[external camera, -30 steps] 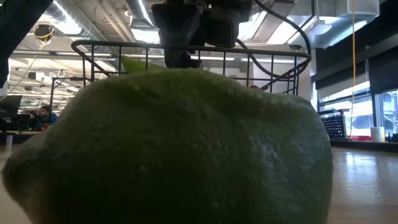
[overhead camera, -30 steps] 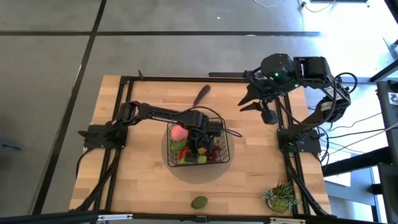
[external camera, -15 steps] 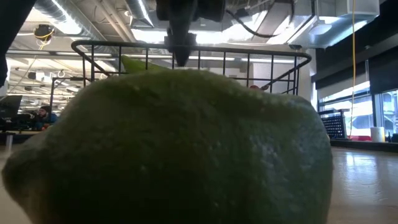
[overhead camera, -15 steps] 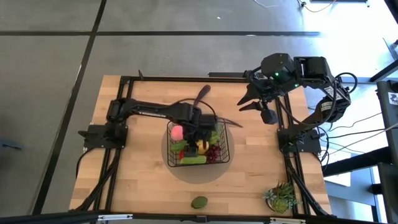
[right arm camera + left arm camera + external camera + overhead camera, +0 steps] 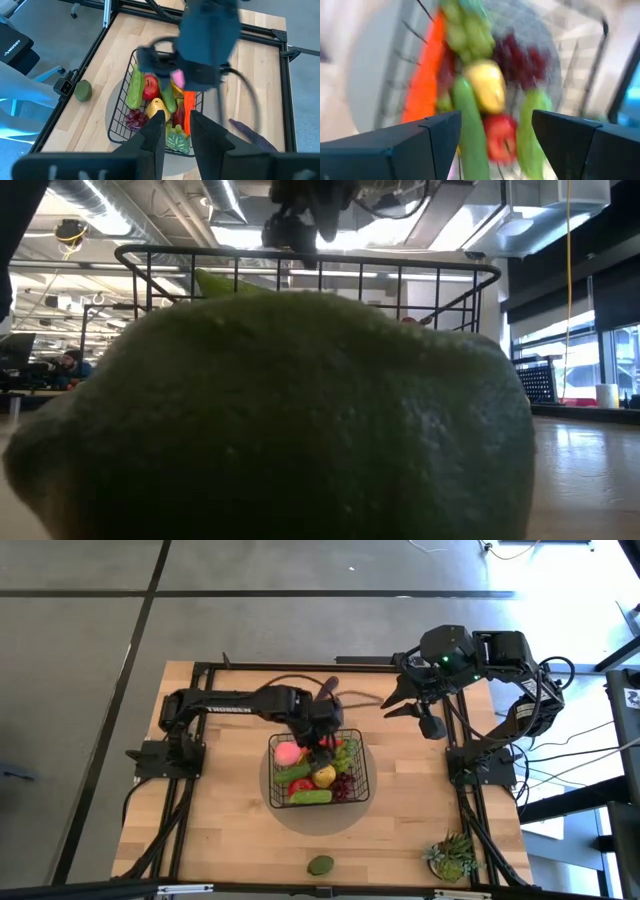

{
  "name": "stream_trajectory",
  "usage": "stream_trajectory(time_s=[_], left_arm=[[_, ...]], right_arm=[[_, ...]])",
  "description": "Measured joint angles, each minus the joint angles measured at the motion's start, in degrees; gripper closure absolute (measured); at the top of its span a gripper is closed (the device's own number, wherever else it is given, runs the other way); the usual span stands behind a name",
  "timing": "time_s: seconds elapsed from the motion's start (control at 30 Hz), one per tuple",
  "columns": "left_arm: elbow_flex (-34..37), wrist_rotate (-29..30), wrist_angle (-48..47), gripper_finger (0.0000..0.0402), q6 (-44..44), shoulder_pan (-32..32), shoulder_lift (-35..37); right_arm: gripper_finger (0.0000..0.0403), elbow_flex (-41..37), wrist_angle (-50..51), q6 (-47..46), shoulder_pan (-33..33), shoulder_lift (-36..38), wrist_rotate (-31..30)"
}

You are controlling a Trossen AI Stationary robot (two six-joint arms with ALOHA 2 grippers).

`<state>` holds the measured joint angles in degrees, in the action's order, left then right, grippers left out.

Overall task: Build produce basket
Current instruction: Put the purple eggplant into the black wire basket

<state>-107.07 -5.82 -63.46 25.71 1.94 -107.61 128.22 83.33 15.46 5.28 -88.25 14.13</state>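
Observation:
The black wire basket [image 5: 363,768] stands mid-table on a grey round mat. It holds a pink peach [image 5: 287,752], a yellow pear [image 5: 325,777], a cucumber [image 5: 310,797], dark red grapes [image 5: 345,785] and other produce. My left gripper [image 5: 322,733] hangs open and empty over the basket's far rim; its wrist view looks down on the produce [image 5: 487,85]. My right gripper [image 5: 398,703] is open and empty, raised over the table's far right. A purple eggplant [image 5: 325,690] lies on the table beyond the basket. A green lime [image 5: 320,865] lies near the front edge.
A spiky potted plant [image 5: 452,856] stands at the near right corner. In the low view the lime [image 5: 270,420] fills most of the picture, with the basket rim [image 5: 400,270] behind it. Black frame rails [image 5: 190,790] run along the table's sides.
My left gripper has risen out of the basket and drawn back toward the table's far edge, uncovering the pear and the produce around it. The basket has stayed in place.

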Motion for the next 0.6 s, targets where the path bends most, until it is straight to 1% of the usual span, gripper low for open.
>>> stream_trajectory(time_s=[0.13,0.27,0.4,0.5,0.6], left_arm=[[0.04,4.41,-0.05,0.017,4.09,3.22,-0.03],[0.09,8.39,0.22,0.017,4.2,7.27,-0.9],[0.07,11.36,2.18,0.017,3.01,12.13,-0.71],[0.07,11.52,3.61,0.017,1.63,16.29,-1.06],[0.09,10.46,5.53,0.017,0.38,19.6,-3.34]], right_arm=[[0.0319,0.0,-1.19,0.27,0.02,0.0,-0.03],[0.0319,0.0,-3.2,0.85,0.69,0.0,-1.16],[0.0319,0.0,-4.53,-0.31,1.86,-0.04,-7.93],[0.0319,0.03,-6.79,-1.74,2.78,-0.72,-13.94],[0.0319,0.02,-7.73,-3.3,3.92,-1.8,-18.81]])
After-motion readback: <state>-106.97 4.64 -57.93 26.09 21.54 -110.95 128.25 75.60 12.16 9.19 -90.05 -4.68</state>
